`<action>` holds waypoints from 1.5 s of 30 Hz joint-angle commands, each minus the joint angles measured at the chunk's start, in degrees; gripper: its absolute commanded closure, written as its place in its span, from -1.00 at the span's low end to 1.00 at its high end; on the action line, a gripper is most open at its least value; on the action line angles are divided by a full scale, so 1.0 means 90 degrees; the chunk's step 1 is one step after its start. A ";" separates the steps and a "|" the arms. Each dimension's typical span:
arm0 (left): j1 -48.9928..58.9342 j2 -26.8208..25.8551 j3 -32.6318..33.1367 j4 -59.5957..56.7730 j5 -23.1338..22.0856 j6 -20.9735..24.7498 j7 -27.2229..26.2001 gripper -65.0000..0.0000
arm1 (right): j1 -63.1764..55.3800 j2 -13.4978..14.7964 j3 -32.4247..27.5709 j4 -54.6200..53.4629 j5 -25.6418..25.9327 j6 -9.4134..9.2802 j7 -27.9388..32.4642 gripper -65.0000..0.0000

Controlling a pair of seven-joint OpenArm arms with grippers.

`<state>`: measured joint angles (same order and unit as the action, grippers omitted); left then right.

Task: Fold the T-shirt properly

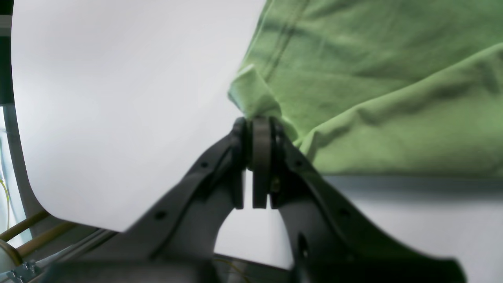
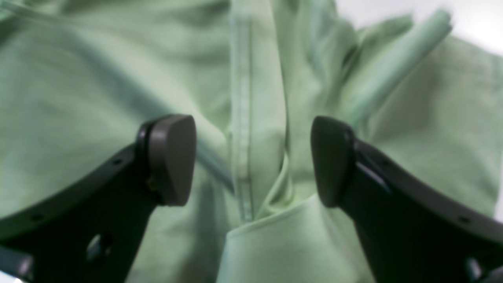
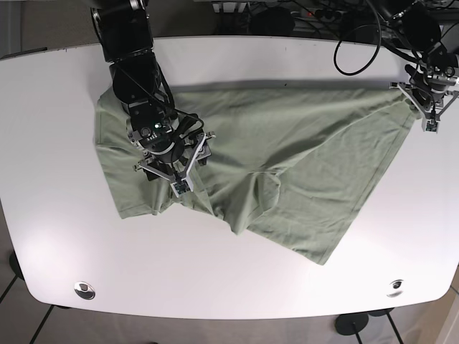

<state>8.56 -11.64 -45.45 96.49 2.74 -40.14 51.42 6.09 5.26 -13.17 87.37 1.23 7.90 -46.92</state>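
Note:
A light green T-shirt [image 3: 287, 165] lies rumpled across the white table [image 3: 237, 279]. My left gripper [image 1: 259, 131] is shut on a corner of the shirt's edge at the far right of the base view [image 3: 419, 104], lifting that edge a little off the table. My right gripper [image 2: 253, 161] is open above the bunched folds at the shirt's left part; it also shows in the base view [image 3: 176, 161]. A stitched hem [image 2: 245, 118] and a fold run between its two fingers. I cannot tell if the fingers touch the cloth.
The table's rounded front edge [image 3: 237, 315] carries two metal fittings, one left [image 3: 84, 289] and one right [image 3: 394, 287]. Black cables [image 3: 358, 43] hang at the back right. The table's side edge and frame [image 1: 23, 220] show in the left wrist view.

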 commanded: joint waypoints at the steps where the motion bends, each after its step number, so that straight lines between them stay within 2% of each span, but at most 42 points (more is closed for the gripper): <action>1: -0.0047 -0.0109 -0.0015 0.0127 -0.0036 0.0016 -0.0062 1.00 | 0.0178 -0.0032 0.0120 -0.0062 -0.0005 0.0016 0.0217 -0.29; 4: -0.0047 -0.0109 -0.0015 0.0127 -0.0036 0.0016 -0.0062 1.00 | 0.0178 -0.0081 0.0511 -0.0179 0.0004 0.0026 0.0275 -0.12; 7: -0.0047 -0.0109 -0.0015 0.0117 -0.0036 0.0016 -0.0062 1.00 | 0.0169 -0.0091 0.0540 -0.0219 0.0004 0.0026 0.0422 0.16; 10: -0.0057 -0.0109 -0.0015 0.0117 -0.0036 0.0016 -0.0062 1.00 | 0.0159 -0.0091 0.0540 -0.0219 0.0004 0.0026 0.0422 0.54; 11: -0.0057 -0.0109 -0.0015 0.0117 -0.0036 0.0016 -0.0062 1.00 | 0.0149 -0.0120 0.0540 -0.0219 0.0004 0.0026 0.0422 0.75; 13: -0.0067 -0.0109 -0.0015 0.0117 -0.0036 0.0016 -0.0062 1.00 | 0.0149 -0.0140 0.0540 -0.0219 0.0014 0.0026 0.0412 0.94; 17: -0.0077 -0.0118 -0.0015 0.0117 -0.0036 0.0016 -0.0062 1.00 | 0.0061 -0.0081 0.0550 -0.0189 0.0805 -0.0013 0.0402 0.94; 21: -0.0077 -0.0118 -0.0015 0.0117 -0.0046 0.0016 -0.0062 1.00 | -0.0115 0.0017 0.0862 -0.0170 0.1665 -0.0013 0.0402 0.94; 25: -0.0077 -0.0118 -0.0015 0.0117 -0.0046 0.0016 -0.0062 1.00 | -0.0515 0.0056 0.1243 0.0758 0.2241 -0.0023 0.0392 0.94; 30: -0.0272 -0.0118 -0.0015 0.0117 -0.0046 0.0016 -0.0062 1.00 | -0.0828 0.0056 0.1673 0.2204 0.2300 -0.0023 -0.0301 0.94; 32: -0.0291 -0.0118 -0.0015 0.0127 -0.0046 0.0016 -0.0062 1.00 | -0.1052 0.0066 0.1693 0.2565 0.2300 -0.0013 -0.0350 0.94; 35: -0.0311 -0.0118 0.0025 0.0127 -0.0036 0.0016 -0.0062 1.00 | -0.1355 0.0280 0.1683 0.2634 0.2300 0.0006 -0.0350 0.94; 40: -0.0506 -0.0128 0.0191 0.0117 0.0003 0.0016 -0.0062 1.00 | -0.2273 0.0290 0.1712 0.3220 0.2300 0.0016 -0.0340 0.94; 45: -0.0516 -0.0118 0.0200 -0.0059 0.0003 0.0016 -0.0062 1.00 | -0.2498 0.0280 0.1712 0.3181 0.2300 0.0016 -0.0330 0.93</action>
<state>4.36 -11.79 -43.51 94.72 2.96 -40.14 51.44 -16.71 7.62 2.09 114.83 21.45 7.73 -50.92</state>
